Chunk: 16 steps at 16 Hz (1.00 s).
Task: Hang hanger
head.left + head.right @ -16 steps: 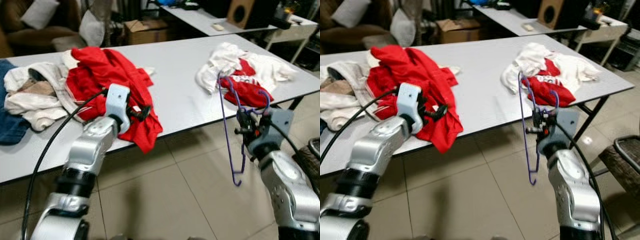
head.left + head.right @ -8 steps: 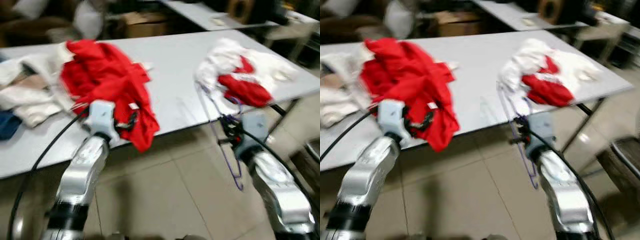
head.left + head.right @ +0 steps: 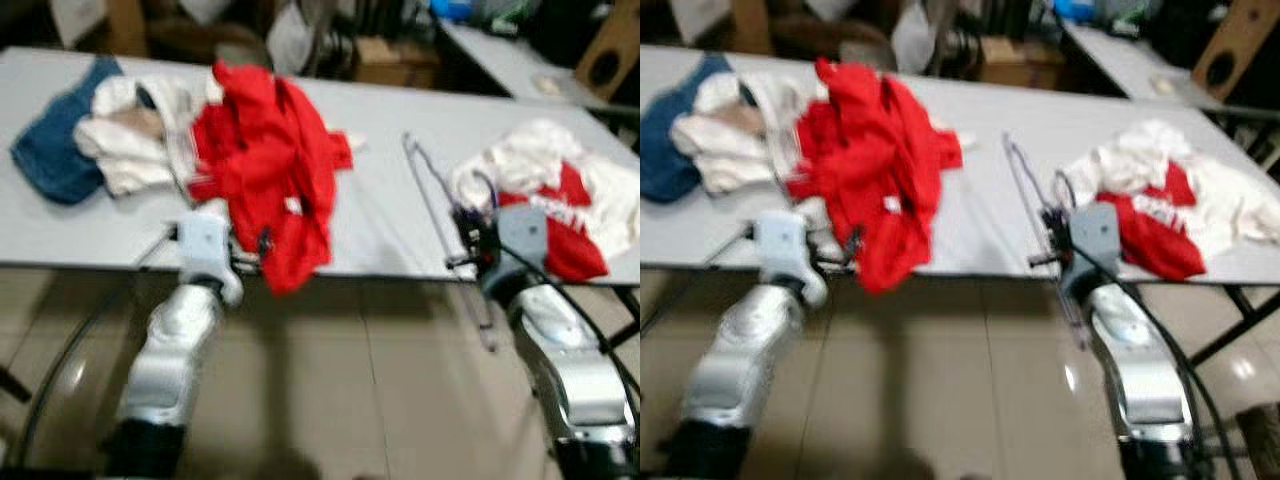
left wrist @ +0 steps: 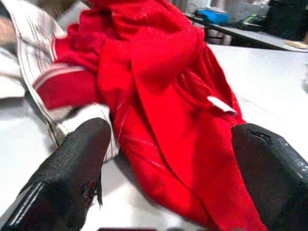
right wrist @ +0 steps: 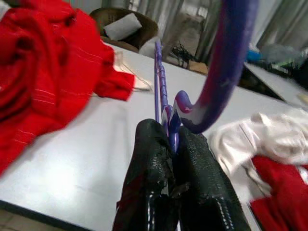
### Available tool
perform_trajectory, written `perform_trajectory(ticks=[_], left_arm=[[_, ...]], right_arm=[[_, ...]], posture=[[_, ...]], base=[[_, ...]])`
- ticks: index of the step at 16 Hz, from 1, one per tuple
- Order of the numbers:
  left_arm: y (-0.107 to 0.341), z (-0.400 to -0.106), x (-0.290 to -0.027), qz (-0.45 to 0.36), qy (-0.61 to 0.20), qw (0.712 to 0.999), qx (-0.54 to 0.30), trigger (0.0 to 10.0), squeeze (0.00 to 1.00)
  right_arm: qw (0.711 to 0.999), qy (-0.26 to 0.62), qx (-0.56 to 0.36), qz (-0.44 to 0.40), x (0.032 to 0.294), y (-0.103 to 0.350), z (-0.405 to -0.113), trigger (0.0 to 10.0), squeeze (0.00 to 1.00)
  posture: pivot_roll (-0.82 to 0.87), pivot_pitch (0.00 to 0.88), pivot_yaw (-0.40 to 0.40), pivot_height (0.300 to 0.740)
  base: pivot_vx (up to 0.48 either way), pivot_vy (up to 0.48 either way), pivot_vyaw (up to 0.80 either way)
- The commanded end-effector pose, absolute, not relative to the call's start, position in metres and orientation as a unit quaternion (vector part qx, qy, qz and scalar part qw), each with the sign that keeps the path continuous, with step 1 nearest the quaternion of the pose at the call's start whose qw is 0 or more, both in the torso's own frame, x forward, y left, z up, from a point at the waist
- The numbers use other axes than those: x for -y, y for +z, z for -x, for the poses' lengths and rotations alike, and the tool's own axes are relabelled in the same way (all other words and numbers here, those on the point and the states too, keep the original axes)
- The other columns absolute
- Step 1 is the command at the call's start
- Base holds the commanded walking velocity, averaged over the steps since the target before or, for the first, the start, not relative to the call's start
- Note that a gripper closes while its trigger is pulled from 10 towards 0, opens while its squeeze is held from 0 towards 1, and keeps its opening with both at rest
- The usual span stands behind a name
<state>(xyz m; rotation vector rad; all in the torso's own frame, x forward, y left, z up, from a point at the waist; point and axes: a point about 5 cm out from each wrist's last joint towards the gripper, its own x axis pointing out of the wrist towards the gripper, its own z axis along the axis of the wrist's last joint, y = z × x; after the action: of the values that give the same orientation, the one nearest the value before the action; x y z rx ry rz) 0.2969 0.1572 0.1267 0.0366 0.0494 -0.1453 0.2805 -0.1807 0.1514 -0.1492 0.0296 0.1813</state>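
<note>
A thin purple wire hanger (image 3: pixel 425 190) leans across the front edge of the grey table (image 3: pixel 380 225), and its hook (image 5: pixel 226 62) curves up close to the wrist camera. My right gripper (image 3: pixel 462 238) is shut on the hanger's neck, with both black fingers (image 5: pixel 149 159) pressed together around the wire. My left gripper (image 3: pixel 252 265) is open at the table edge. Its two fingers (image 4: pixel 72 163) stand wide apart just in front of a red garment (image 4: pixel 163 96) that drapes over the edge. Nothing is between them.
A blue and white heap of clothes (image 3: pixel 70 150) lies at the table's left, and a white and red pile (image 3: pixel 560 200) lies at its right. Behind are a cardboard box (image 3: pixel 395 60), a second table (image 3: pixel 500 60) and a speaker (image 3: pixel 610 55). Tiled floor lies below.
The camera has swung, so the table now lies square across the view and the picture is blurred. The right gripper still holds the hanger. The left gripper stays by the red garment.
</note>
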Motion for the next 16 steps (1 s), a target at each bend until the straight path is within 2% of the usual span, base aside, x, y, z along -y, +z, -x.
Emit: perform_trajectory(ticks=[1, 4, 7, 10, 14, 16], left_arm=[[0.133, -0.299, -0.138, -0.017, -0.113, 0.993, -0.014, 10.0, 0.00], [0.131, -0.300, -0.132, -0.024, -0.152, 0.988, -0.013, 10.0, 0.00], [0.132, -0.306, -0.138, -0.025, -0.138, 0.990, -0.018, 10.0, 0.00], [0.136, -0.308, -0.146, -0.020, -0.134, 0.991, -0.014, 10.0, 0.00], [0.135, -0.309, -0.153, -0.020, -0.128, 0.991, -0.020, 10.0, 0.00], [0.131, -0.307, -0.151, -0.019, -0.140, 0.989, -0.032, 10.0, 0.00]], right_arm=[[0.996, 0.049, -0.058, 0.055, 0.189, 0.137, -0.273, 10.0, 0.00], [0.997, 0.037, -0.069, 0.003, 0.178, 0.130, -0.267, 10.0, 0.00], [0.998, 0.042, -0.046, -0.008, 0.170, 0.133, -0.267, 10.0, 0.00], [0.999, 0.036, -0.028, -0.017, 0.164, 0.139, -0.272, 10.0, 0.00], [0.996, 0.054, -0.041, -0.049, 0.160, 0.134, -0.271, 10.0, 0.00], [0.996, 0.045, -0.041, -0.061, 0.160, 0.132, -0.271, 10.0, 0.00]], posture=[[-0.15, 0.000, -0.077, 0.740], [-0.16, 0.000, -0.052, 0.740], [-0.15, 0.000, -0.039, 0.740], [-0.14, 0.000, -0.034, 0.740], [-0.12, 0.000, -0.027, 0.740], [-0.12, 0.000, -0.024, 0.740]], base=[[0.000, 0.000, 0.00], [0.000, 0.000, 0.00], [0.000, 0.447, 0.00], [0.000, 0.480, -0.75], [0.000, 0.480, 0.00], [0.000, 0.000, 0.00]])
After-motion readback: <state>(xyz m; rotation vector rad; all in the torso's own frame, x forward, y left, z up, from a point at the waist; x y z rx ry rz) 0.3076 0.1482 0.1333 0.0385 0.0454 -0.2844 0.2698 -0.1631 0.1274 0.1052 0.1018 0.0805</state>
